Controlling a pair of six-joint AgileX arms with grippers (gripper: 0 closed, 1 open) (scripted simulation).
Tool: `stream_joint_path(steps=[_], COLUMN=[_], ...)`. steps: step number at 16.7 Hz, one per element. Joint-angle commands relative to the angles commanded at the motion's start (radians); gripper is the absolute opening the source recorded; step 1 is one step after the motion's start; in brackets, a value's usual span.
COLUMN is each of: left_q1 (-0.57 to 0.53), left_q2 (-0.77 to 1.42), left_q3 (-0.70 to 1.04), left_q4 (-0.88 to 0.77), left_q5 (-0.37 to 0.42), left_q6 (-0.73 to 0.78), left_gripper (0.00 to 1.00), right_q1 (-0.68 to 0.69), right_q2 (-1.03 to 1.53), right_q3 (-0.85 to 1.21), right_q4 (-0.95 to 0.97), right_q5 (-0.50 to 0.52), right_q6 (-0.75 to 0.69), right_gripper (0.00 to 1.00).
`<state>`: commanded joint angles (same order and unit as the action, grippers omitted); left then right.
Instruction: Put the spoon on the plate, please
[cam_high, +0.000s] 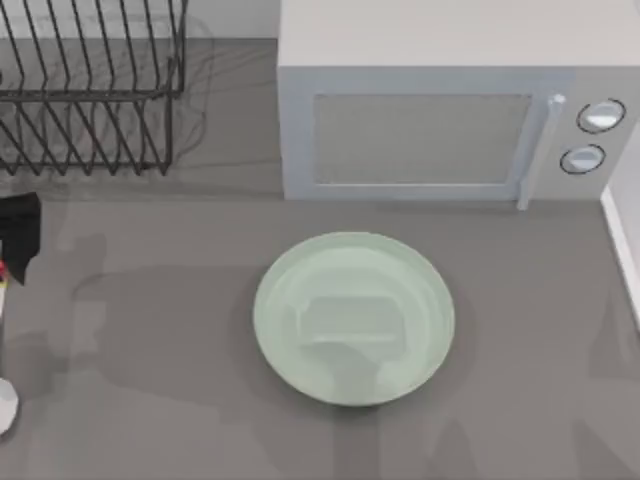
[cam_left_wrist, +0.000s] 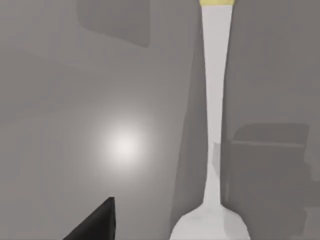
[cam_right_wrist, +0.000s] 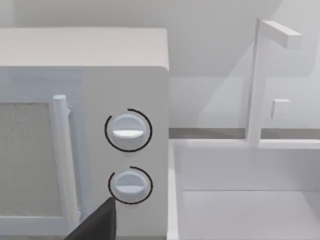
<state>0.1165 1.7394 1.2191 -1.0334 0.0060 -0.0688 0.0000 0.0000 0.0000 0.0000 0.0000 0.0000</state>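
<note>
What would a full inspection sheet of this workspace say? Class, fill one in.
Surface: grey table, shadowed in places.
Job's things: pale green plate at table centre, nothing on it; white spoon lying on the table under the left wrist camera, not on the plate.
Clutter: dish rack back left; microwave behind the plate, door shut.
Grippers: left pincer above the spoon; right pincer facing the microwave dials.
Cables: nothing seen.
Surroundings: white sink right of the microwave.
</note>
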Motion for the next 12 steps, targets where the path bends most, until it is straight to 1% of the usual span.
stream_joint_path(steps=[2,4,9,12], left_q1=[0.007,0.010,0.005,0.008], left_q2=[0.041,0.054,0.052,0.085], left_q3=[0.052,0.068,0.063,0.019], left_q4=[-0.023,-0.026,-0.022,0.048], left_q5=[-0.004,-0.006,-0.006,-0.006], left_q6=[-0.005,-0.007,-0.007,-0.008], left_gripper=[1.00,1.00,1.00,1.00], right_q1=[0.000,0.000,0.000,0.000], right_q2=[0.000,0.000,0.000,0.000], right_q3=[0.000,0.000,0.000,0.000], right_q4=[0.000,0.000,0.000,0.000], right_q5=[0.000,0.000,0.000,0.000], right_q6=[0.000,0.000,0.000,0.000], right_gripper=[1.00,1.00,1.00,1.00])
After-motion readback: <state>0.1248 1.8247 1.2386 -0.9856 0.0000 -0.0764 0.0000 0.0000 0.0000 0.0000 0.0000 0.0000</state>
